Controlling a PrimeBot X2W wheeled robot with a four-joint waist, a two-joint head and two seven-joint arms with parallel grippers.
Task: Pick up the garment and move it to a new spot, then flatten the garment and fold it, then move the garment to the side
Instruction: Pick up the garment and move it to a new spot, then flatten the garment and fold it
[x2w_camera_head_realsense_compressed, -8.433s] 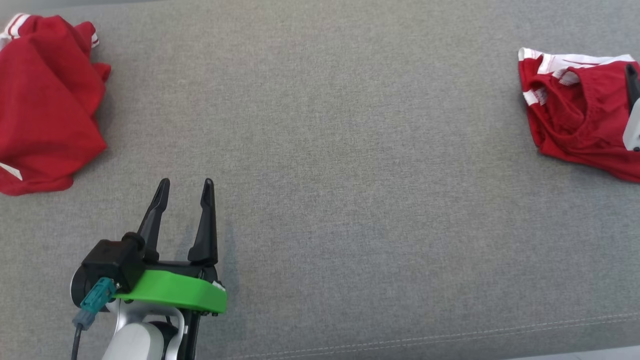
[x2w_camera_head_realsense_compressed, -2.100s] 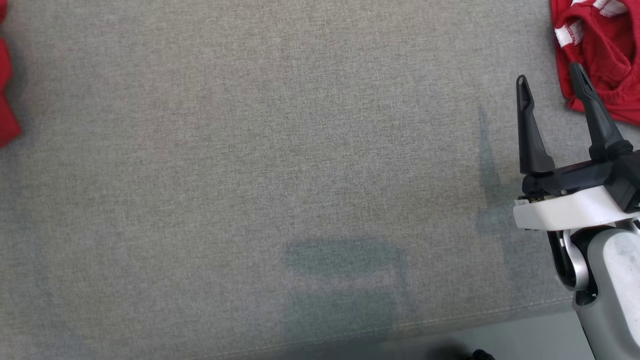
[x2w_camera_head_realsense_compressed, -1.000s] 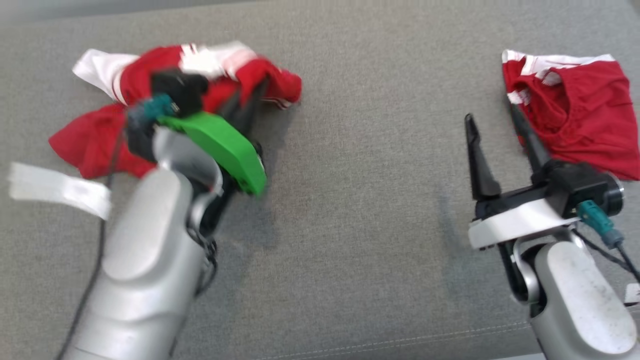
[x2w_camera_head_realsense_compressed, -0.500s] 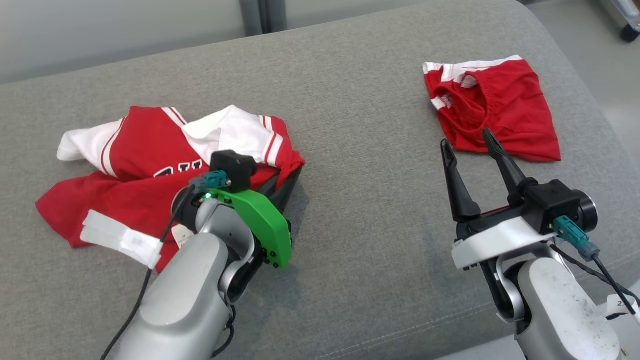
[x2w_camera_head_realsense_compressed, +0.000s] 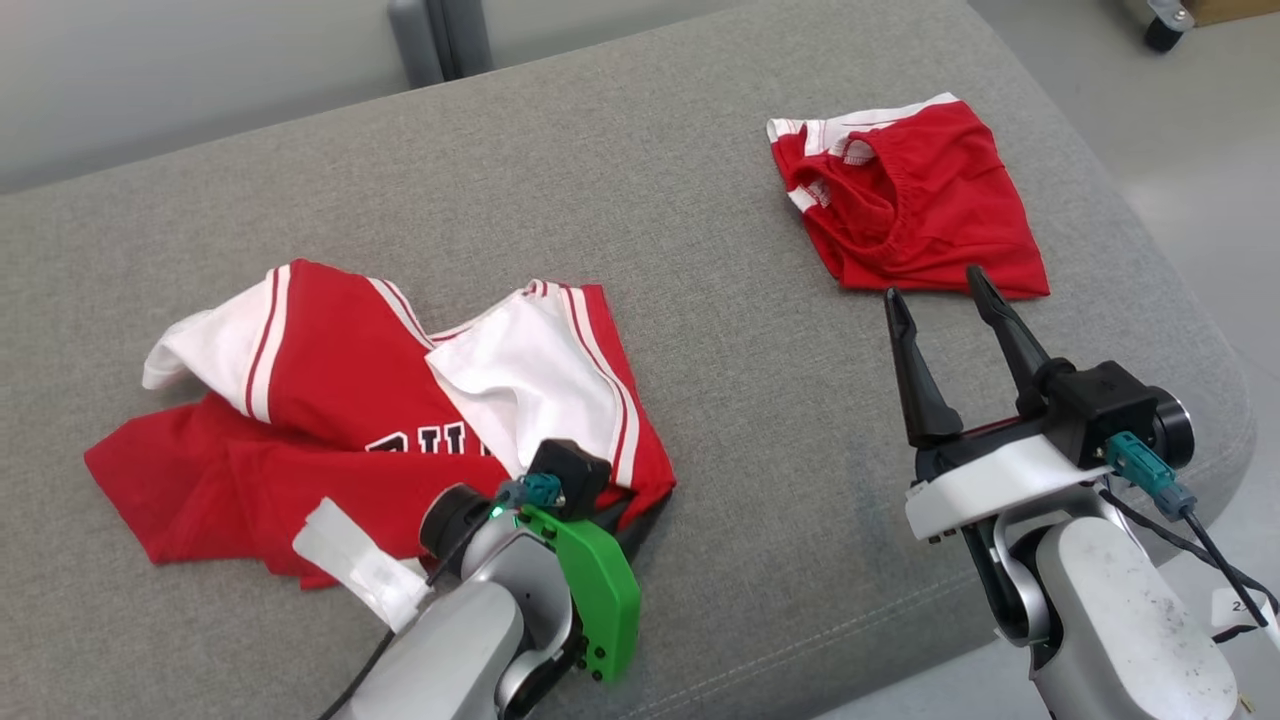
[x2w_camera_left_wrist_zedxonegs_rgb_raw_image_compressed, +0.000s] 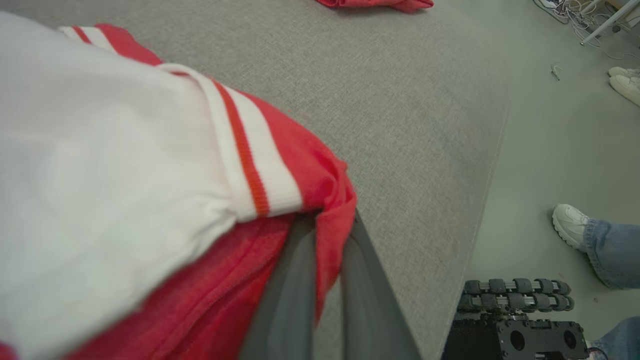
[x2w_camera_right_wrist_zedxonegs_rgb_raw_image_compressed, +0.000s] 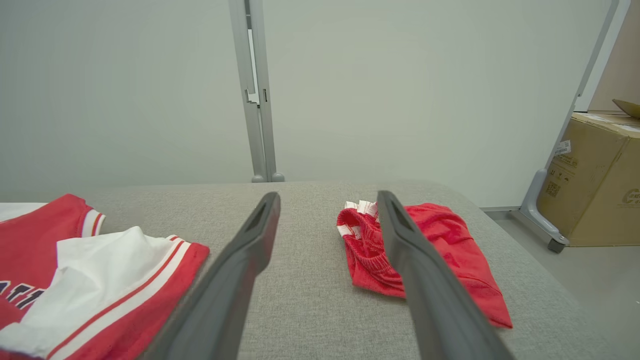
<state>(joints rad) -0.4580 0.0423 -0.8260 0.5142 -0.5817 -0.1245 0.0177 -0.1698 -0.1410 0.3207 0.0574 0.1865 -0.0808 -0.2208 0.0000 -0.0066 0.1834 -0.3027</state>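
Observation:
The garment (x2w_camera_head_realsense_compressed: 330, 400), a red and white jersey with dark lettering, lies crumpled on the grey cushion (x2w_camera_head_realsense_compressed: 650, 200) at the left. My left gripper (x2w_camera_head_realsense_compressed: 645, 505) is shut on its near right corner. In the left wrist view the red hem (x2w_camera_left_wrist_zedxonegs_rgb_raw_image_compressed: 330, 210) is pinched between the two dark fingers (x2w_camera_left_wrist_zedxonegs_rgb_raw_image_compressed: 295, 290). My right gripper (x2w_camera_head_realsense_compressed: 935, 285) stands open and empty above the cushion, just short of a pair of red shorts (x2w_camera_head_realsense_compressed: 920, 215). The right wrist view shows the garment (x2w_camera_right_wrist_zedxonegs_rgb_raw_image_compressed: 100, 270) at the lower left and the shorts (x2w_camera_right_wrist_zedxonegs_rgb_raw_image_compressed: 430, 250) behind the right finger.
The cushion's near edge runs just below both arms, and its right end drops to a grey floor. A person's white shoe (x2w_camera_left_wrist_zedxonegs_rgb_raw_image_compressed: 570, 225) and the robot's base (x2w_camera_left_wrist_zedxonegs_rgb_raw_image_compressed: 515, 325) are on that floor. A cardboard box (x2w_camera_right_wrist_zedxonegs_rgb_raw_image_compressed: 600, 175) and a grey post (x2w_camera_right_wrist_zedxonegs_rgb_raw_image_compressed: 257, 90) stand beyond the cushion.
The head camera has shifted. My left gripper, now shut on the garment, has dragged it toward the cushion's near edge and spread it wider. The right gripper has stayed open.

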